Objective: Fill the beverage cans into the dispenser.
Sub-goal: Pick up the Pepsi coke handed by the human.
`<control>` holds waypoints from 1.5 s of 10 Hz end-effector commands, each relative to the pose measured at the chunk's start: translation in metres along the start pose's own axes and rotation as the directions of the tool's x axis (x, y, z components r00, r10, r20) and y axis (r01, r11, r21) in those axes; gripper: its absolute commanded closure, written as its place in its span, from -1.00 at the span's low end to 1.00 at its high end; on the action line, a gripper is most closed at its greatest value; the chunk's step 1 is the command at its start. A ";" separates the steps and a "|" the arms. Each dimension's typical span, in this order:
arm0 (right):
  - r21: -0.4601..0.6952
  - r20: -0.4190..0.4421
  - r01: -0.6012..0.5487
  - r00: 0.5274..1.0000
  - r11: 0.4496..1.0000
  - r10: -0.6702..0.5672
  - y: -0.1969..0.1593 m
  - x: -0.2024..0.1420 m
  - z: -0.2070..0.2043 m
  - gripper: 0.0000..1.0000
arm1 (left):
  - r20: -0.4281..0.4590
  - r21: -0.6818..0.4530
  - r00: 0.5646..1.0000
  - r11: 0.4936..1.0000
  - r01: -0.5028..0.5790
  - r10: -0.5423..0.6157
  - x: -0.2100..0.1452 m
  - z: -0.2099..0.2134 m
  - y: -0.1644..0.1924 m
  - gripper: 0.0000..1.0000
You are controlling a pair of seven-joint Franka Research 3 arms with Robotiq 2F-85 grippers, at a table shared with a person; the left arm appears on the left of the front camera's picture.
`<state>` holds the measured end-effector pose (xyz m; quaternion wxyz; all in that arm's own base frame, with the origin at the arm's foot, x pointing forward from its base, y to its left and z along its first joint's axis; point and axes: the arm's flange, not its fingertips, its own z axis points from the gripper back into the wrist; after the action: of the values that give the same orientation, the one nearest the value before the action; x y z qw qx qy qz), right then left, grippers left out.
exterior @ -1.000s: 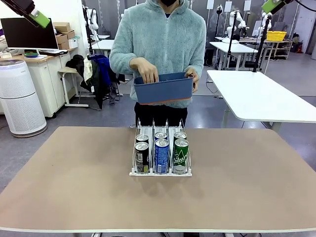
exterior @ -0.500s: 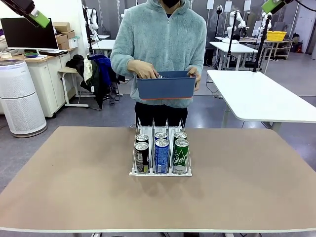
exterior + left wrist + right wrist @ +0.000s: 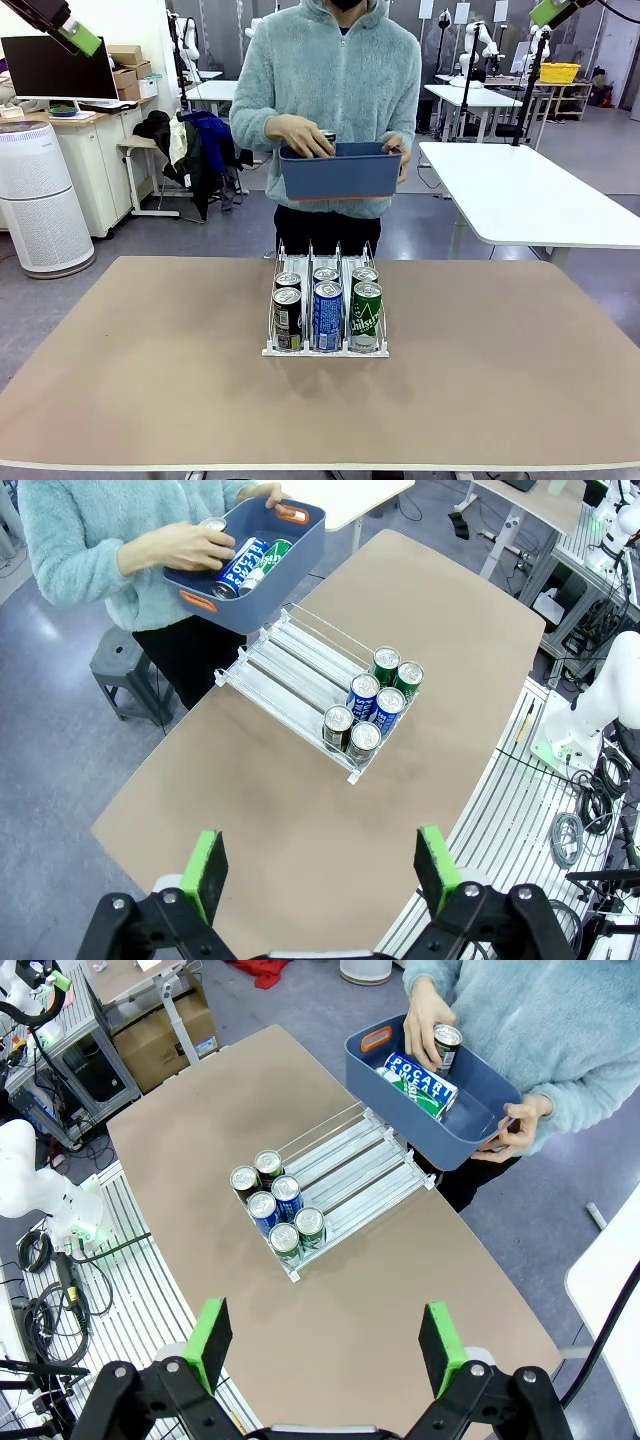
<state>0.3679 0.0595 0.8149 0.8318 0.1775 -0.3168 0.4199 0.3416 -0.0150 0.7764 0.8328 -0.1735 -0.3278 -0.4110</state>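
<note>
The dispenser (image 3: 311, 256) stands mid-table with six beverage cans (image 3: 327, 315) at its front: dark, blue and green, two deep in each lane. Its rear lanes (image 3: 296, 666) are bare. Behind the table a person holds a dark blue bin (image 3: 335, 172), and one hand lifts a dark can (image 3: 445, 1044) out of it. More cans (image 3: 249, 564) lie inside the bin. My left gripper (image 3: 322, 870) hangs open high above the table, and so does my right gripper (image 3: 326, 1345); nothing is between either pair of fingers. Their green pads (image 3: 81, 38) peek in at the front view's top corners.
The brown table (image 3: 150, 370) is bare around the rack. A white table (image 3: 530, 195) stands at the back right, an air purifier (image 3: 40, 200) and a desk at the back left. Cable trays and robot bases (image 3: 40, 1185) line the table's near side.
The person has raised the bin a little and pulled a dark can up out of it. Both grippers and the rack's cans have stayed put.
</note>
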 end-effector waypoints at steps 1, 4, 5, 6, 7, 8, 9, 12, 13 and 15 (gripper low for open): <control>0.008 -0.001 0.008 1.000 1.000 -0.008 0.002 0.000 0.000 -1.00 | 0.001 -0.015 1.000 1.000 -0.015 0.015 -0.001 0.003 0.002 -1.00; 0.008 -0.001 0.008 1.000 1.000 -0.008 0.002 0.000 0.000 -1.00 | 0.001 -0.015 1.000 1.000 -0.015 0.015 -0.001 0.003 0.002 -1.00; 0.008 -0.001 0.008 1.000 1.000 -0.008 0.002 0.000 0.000 -1.00 | 0.001 -0.015 1.000 1.000 -0.015 0.015 -0.001 0.003 0.002 -1.00; 0.008 -0.001 0.008 1.000 1.000 -0.008 0.002 0.000 0.000 -1.00 | 0.001 -0.015 1.000 1.000 -0.015 0.015 -0.001 0.003 0.002 -1.00; 0.008 -0.001 0.008 1.000 1.000 -0.008 0.002 0.000 0.000 -1.00 | 0.001 -0.015 1.000 1.000 -0.015 0.015 -0.001 0.003 0.002 -1.00; 0.008 -0.001 0.008 1.000 1.000 -0.008 0.002 0.000 0.000 -1.00 | 0.001 -0.015 1.000 1.000 -0.015 0.015 -0.001 0.003 0.002 -1.00; 0.008 -0.001 0.008 1.000 1.000 -0.008 0.002 0.000 0.000 -1.00 | 0.001 -0.015 1.000 1.000 -0.015 0.015 -0.001 0.003 0.002 -1.00; 0.008 -0.001 0.008 1.000 1.000 -0.008 0.002 0.000 0.000 -1.00 | 0.001 -0.015 1.000 1.000 -0.015 0.015 -0.001 0.003 0.002 -1.00; 0.008 -0.001 0.008 1.000 1.000 -0.008 0.002 0.000 0.000 -1.00 | 0.001 -0.015 1.000 1.000 -0.015 0.015 -0.001 0.003 0.002 -1.00; 0.008 -0.001 0.008 1.000 1.000 -0.008 0.002 0.000 0.000 -1.00 | 0.001 -0.015 1.000 1.000 -0.015 0.015 -0.001 0.003 0.002 -1.00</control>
<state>0.3679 0.0595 0.8149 0.8318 0.1775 -0.3168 0.4199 0.3416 -0.0150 0.7764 0.8328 -0.1735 -0.3278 -0.4110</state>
